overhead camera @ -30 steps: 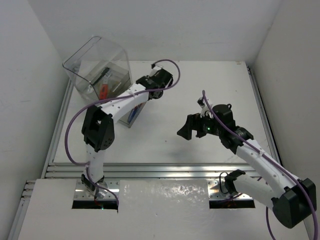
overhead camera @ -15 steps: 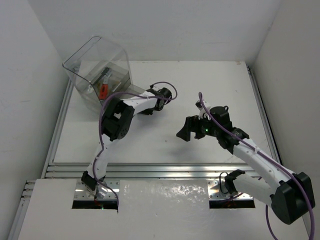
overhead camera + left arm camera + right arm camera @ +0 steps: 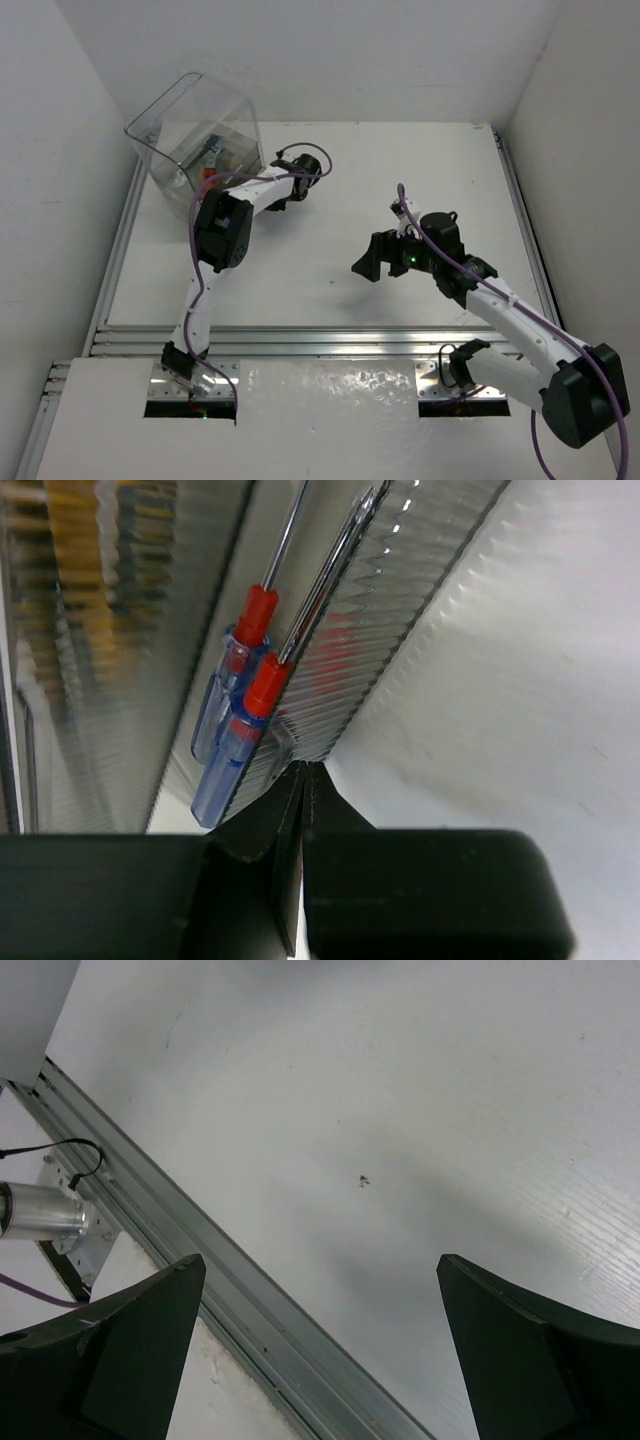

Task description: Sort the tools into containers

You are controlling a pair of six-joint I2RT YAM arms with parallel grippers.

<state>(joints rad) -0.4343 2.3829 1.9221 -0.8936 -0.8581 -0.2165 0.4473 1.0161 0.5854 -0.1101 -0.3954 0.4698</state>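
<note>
The left pincer point(image 3: 303, 772) has its jaws pressed flat together with nothing visible between them. Its tips sit at the lower edge of the ribbed clear wall point(image 3: 410, 620) of a low tray beside the clear plastic box point(image 3: 190, 108), which is at the far left corner of the worktop point(image 3: 400, 170). I judge the step to be work at the tray itself, a nudge or a careful clearing away from it. Either way, the closed tips should move slowly and low along the wall, because a sideways knock could rock the tray and shift what lies inside. The thin ribbed plastic will probably flex, so light pressure suits it.

The right pincer point(image 3: 318, 1270) is spread wide and holds nothing. It hangs over bare worktop near the aluminium rail point(image 3: 250, 1330), well apart from the box, and it is best kept there.

Just behind the ribbed wall lie two blue-handled screwdrivers point(image 3: 236, 755) with red collars, side by side, their shafts pointing away from the pincer. Beyond them, the left wrist view shows a blurred yellow shape point(image 3: 85, 525) that cannot be identified. From above, a red-handled tool point(image 3: 206, 180) shows through the box wall. The other contents are too small to name.
</note>
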